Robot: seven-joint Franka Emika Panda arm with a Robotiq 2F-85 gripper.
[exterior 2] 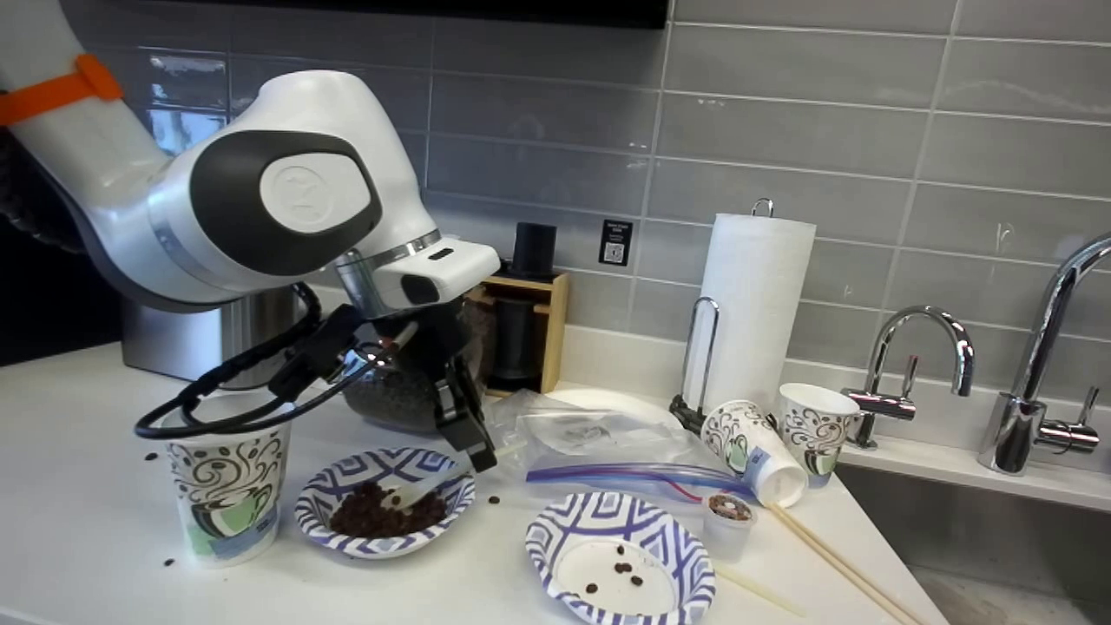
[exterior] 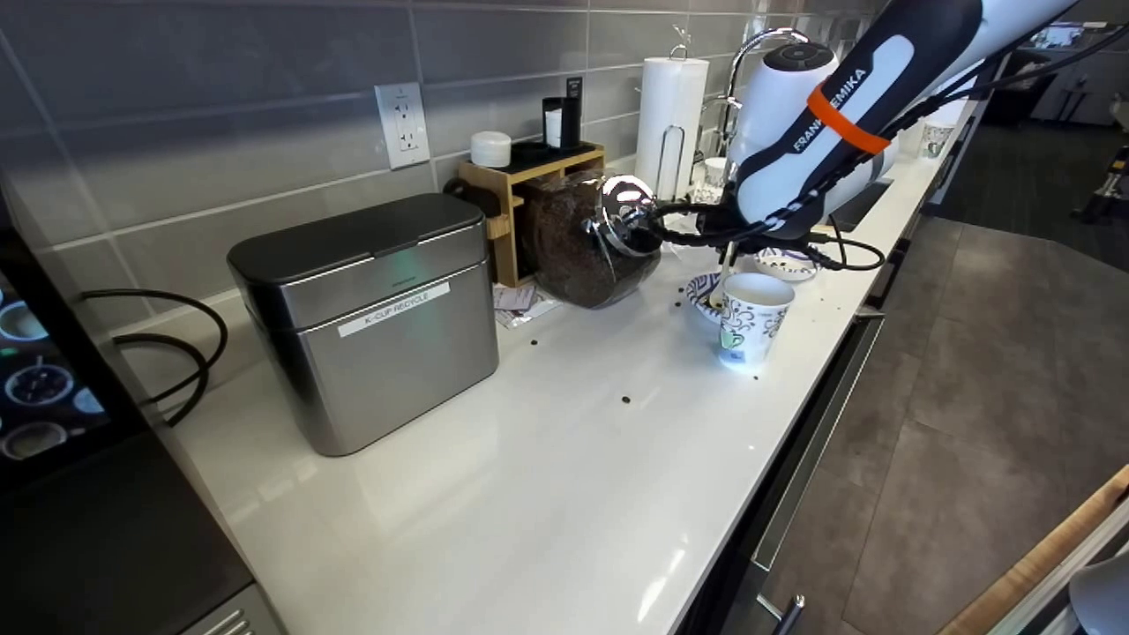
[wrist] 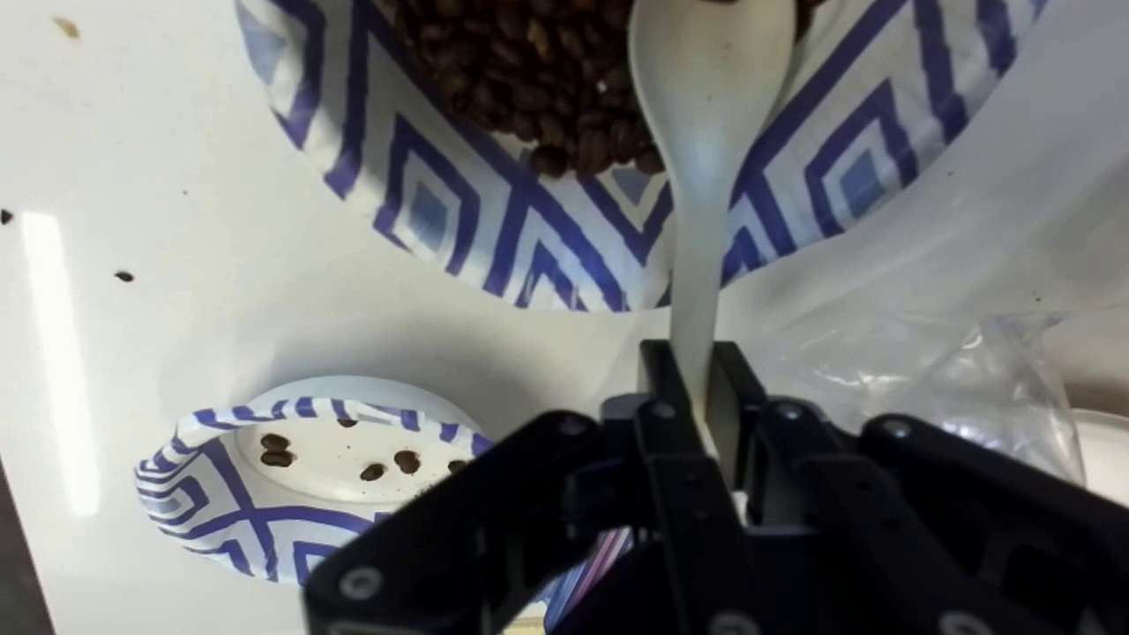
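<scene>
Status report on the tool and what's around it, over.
Tool shut on white plastic spoon. Its head over dark brown coffee beans in blue-and-white patterned paper bowl. Possible obstacle: printed white paper cup standing beside bowl.

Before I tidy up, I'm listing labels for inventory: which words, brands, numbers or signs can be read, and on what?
"K-CUP RECYCLE": white label on the steel bin.
"FRAN… MIKA": robot arm, partly covered by the orange band.
Too small to read: the black wall sign with QR code, a mark above that label, any print on the paper cups.
</scene>
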